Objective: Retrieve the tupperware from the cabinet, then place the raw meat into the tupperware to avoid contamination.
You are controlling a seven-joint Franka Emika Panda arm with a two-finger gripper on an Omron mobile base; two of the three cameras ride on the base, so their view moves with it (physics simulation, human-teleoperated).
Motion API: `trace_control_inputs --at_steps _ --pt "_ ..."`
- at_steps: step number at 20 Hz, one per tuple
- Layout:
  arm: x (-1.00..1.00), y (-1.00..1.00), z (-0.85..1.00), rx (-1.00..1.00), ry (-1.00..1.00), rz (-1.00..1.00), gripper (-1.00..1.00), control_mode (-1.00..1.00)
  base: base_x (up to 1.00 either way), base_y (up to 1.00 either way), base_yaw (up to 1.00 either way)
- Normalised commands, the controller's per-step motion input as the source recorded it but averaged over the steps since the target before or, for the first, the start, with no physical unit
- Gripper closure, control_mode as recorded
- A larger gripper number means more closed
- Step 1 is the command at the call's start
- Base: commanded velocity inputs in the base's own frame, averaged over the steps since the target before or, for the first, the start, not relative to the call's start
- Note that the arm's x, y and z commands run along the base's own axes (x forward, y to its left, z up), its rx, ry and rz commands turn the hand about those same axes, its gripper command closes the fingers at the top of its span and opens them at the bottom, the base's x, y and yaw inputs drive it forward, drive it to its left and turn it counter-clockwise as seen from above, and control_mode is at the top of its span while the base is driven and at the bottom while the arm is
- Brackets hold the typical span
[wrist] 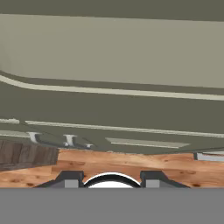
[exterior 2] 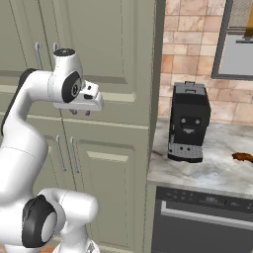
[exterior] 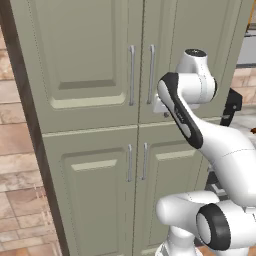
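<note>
Sage-green cabinet [exterior: 95,75] fills scene, all four panelled doors closed, silver bar handles [exterior: 132,75] paired at centre seam. Tupperware not visible. White arm raised before upper right door; tool [exterior 2: 80,112] points downward, just beside door face near its lower edge, touching nothing. Fingers [exterior 2: 73,112] part-way apart, nothing between them. Tabletop [exterior 2: 217,168] at 3 o'clock of cabinet carries black coffee machine [exterior 2: 188,121]. Raw meat [exterior 2: 243,157] lies at 3 o'clock of machine, well apart. Dark dishwasher front [exterior 2: 202,222] below tabletop.
</note>
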Motion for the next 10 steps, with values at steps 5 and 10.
trace_control_inputs --at_steps 5,10 --pt "0.01 0.09 0.02 0.01 -0.03 0.0 -1.0 -1.0 0.0 0.0 0.0" --pt "0.07 0.28 0.17 0.0 -0.08 -0.03 -1.0 -1.0 0.0 0.0 0.0"
